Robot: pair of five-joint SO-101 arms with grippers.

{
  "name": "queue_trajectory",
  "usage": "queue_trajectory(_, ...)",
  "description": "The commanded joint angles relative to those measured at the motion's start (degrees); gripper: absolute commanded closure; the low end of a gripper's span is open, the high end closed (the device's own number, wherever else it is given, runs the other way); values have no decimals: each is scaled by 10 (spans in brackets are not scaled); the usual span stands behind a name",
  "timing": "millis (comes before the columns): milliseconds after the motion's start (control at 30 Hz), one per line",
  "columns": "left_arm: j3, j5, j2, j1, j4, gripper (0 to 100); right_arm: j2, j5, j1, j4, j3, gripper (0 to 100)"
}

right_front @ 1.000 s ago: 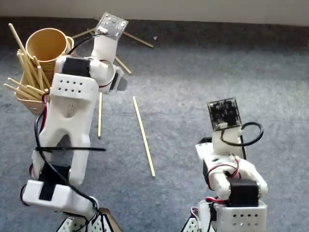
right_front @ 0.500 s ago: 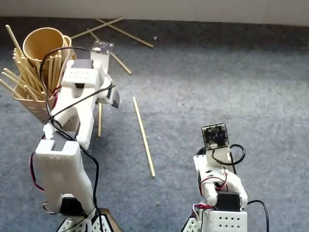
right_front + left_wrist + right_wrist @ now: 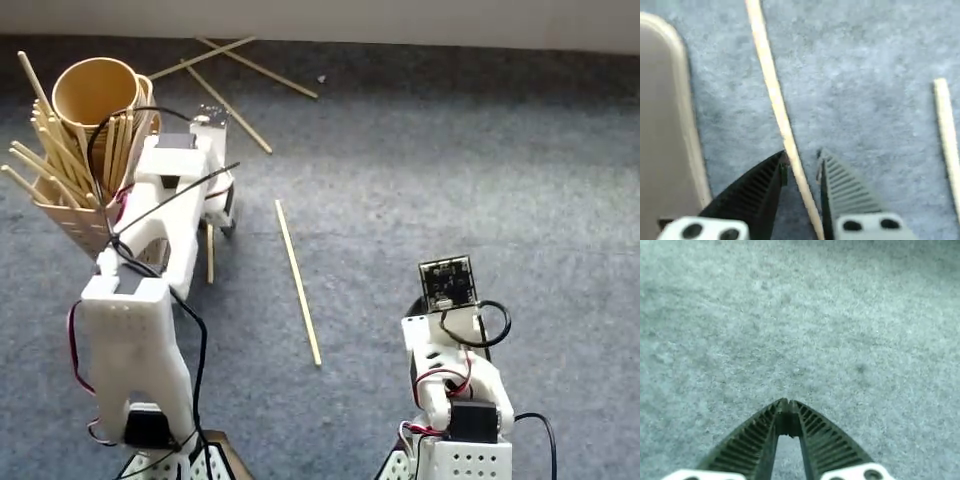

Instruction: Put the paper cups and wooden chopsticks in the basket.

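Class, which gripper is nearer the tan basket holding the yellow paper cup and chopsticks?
Left. The left gripper sits just beside the tan basket, astride a wooden chopstick; the right gripper is far across the grey carpet.

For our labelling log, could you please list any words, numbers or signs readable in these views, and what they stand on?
No text can be read.
The circuit board on the right arm's wrist has marks too small to read.
The paper cup, the chopsticks and the carpet bear no print.
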Motion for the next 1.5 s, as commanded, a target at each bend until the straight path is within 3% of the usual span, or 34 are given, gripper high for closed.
queue_trajectory(0,-3,-32,-11,15,6,989,-9,-4,7,-14,28,978)
queue_trajectory(300,-3,26,-158,64,89,995,-9,-4,5,-15,29,978)
queue_trajectory(467,3,67,-222,130,158,995,-9,-5,4,-15,29,978)
queue_trajectory(800,3,91,-152,223,206,994,-9,-5,4,-15,30,978)
queue_trajectory(1067,-1,53,-116,251,222,807,-9,-5,4,-15,30,978)
queue_trajectory(1300,-32,40,-108,231,218,866,-9,-5,4,-15,30,978)
queue_trajectory(1467,-90,42,-64,211,217,838,-9,-5,3,-15,30,978)
